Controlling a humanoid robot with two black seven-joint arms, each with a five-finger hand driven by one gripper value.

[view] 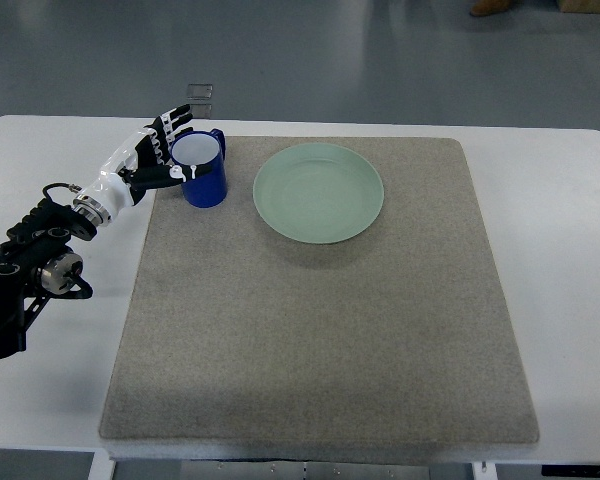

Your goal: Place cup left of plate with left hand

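1. The small deep-blue cup (202,170) with a white inside sits upright at the far left corner of the mat, just inside its left edge; it looks glossy, like glazed ceramic or plastic, round with straight sides; a little handle pokes out on its far right side.
2. The left hand (158,152), white and black with jointed segmented fingers, is right up against the cup's left side; the fingers (172,122) look spread and fan out past the rim towards the far side; whether they actually grip the cup or just touch it, I can't tell from this angle.
3. The pale green round plate (319,192) is smooth and shallow with a slightly raised rim; it lies flat on the far half of the mat, just right of the cup with a narrow gap between them; so the cup is already on the plate's left.
4. The grey rectangular mat (320,330) looks like felt, kind of fuzzy and matte; it covers most of the white table (570,250), which is smooth with rounded corners.
5. The black arm (25,270) with metal joints and some loose cable comes in over the table's left edge.
6. Beyond the far edge there's dull grey-blue floor (380,50); a small clear bracket thing (200,98) sits at the table's far edge, behind the cup.
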